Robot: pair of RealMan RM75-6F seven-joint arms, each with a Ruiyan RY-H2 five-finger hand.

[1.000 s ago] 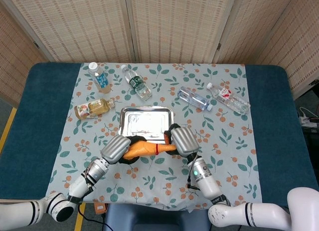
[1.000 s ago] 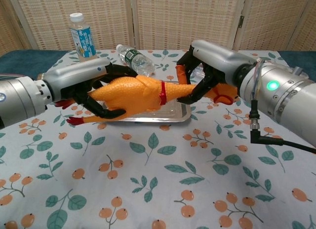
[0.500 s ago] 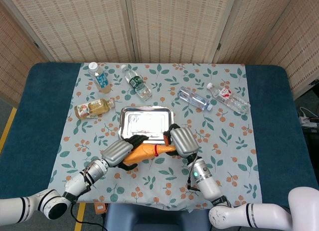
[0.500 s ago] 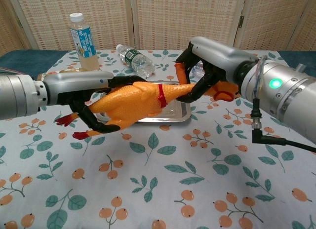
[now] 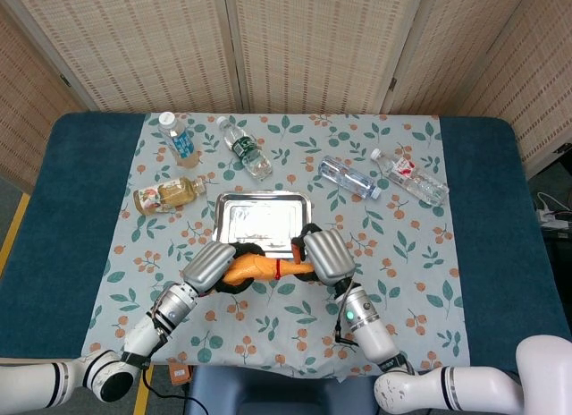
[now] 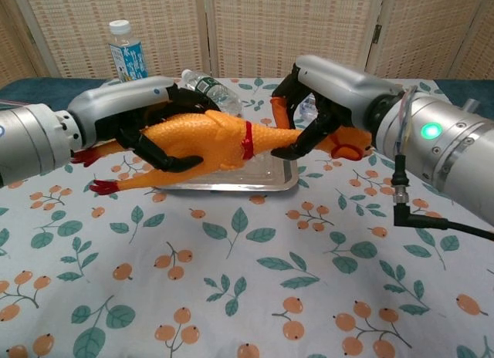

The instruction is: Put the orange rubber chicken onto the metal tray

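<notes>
The orange rubber chicken (image 6: 204, 138) is held lengthwise in the air between both hands, above the near edge of the metal tray (image 5: 257, 218). Its body is wrapped by the curled black fingers (image 6: 166, 157) of the left hand (image 6: 135, 115). Its neck, beyond the red collar, is clasped by the right hand (image 6: 324, 92), whose fingers are closed around it.
</notes>
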